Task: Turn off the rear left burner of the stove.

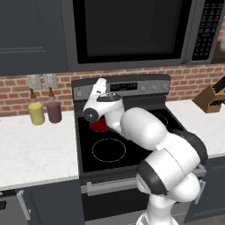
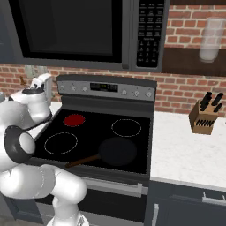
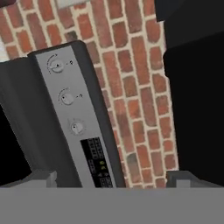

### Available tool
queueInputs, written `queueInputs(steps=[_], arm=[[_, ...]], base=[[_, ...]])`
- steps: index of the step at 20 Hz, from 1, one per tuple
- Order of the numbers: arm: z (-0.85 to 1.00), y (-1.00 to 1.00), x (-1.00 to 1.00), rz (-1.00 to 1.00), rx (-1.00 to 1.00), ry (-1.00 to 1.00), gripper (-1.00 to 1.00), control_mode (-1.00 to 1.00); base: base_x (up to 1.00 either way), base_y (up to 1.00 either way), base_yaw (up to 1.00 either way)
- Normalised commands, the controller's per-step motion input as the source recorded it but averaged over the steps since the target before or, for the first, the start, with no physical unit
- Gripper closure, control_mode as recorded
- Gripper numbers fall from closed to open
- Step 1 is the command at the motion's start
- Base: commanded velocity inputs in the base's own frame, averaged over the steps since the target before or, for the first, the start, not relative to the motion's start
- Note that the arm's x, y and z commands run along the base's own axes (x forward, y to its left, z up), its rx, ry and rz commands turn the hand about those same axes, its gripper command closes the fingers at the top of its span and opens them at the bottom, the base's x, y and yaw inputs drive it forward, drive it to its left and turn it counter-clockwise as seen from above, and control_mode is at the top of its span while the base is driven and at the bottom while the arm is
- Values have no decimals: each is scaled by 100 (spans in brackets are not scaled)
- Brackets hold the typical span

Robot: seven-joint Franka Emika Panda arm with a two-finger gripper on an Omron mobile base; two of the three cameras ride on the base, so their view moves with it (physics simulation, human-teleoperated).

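Pincer [image 3: 109, 177] stood wide, nothing between its tips, raised before the stove's [image 2: 132, 150] grey control panel [image 3: 72, 118] near three left knobs [image 3: 66, 97]. Rear left burner [image 2: 74, 119] glowed red at the cooktop's back left. Black skillet [image 2: 117, 151] sat on the front right zone.

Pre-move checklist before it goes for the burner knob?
1. Rear left burner glowing red, so there is something to turn off: ok.
2. Tool open, nothing between its tips: ok.
3. Control panel in the hand view, three knobs showing: ok.
4. Tool touching a knob: not ok, it hangs clear of the panel.
5. Which knob runs that burner: cannot tell.
6. Pan on the front right zone, away from the panel: ok.
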Motion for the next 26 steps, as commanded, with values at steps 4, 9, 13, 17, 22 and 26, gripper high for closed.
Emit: queueInputs(steps=[4, 9, 13, 17, 22, 26], arm=[[-21, 0, 15, 15, -16, 0, -100, -100], [-19, 1, 6, 3, -13, 4, -100, -100], [-19, 3, 23, 0, -12, 4, -100, -100], [-4, 8, 34, 0, -9, 6, -100, -100], [-6, 0, 32, 0, -5, 1, -100, -100], [-3, 0, 30, 0, -2, 0, -100, -100]], base=[[0, 0, 0], [0, 0, 0], [0, 0, 0], [0, 0, 0], [0, 0, 0], [0, 0, 0]])
